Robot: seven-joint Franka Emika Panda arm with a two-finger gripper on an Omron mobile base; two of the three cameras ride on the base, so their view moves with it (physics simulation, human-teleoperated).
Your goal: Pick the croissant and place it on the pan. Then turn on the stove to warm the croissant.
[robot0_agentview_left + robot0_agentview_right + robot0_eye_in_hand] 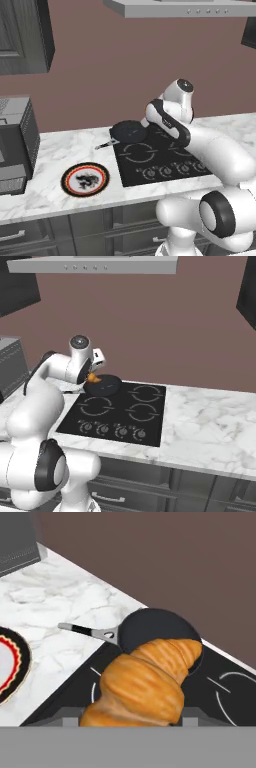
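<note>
One croissant (142, 684), one pan (129, 131), one plate (85, 179), four knobs (112, 429).

Croissant (142, 684) large in the foreground, black pan (155, 629) behind it on the stove (220, 687).

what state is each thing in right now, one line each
croissant: held in the gripper, in the air beside the pan, not yet on it
pan: empty, on the stove's back left burner
stove: no glow on any burner
plate: flat on the counter, nothing on it
gripper: shut on the croissant
</note>
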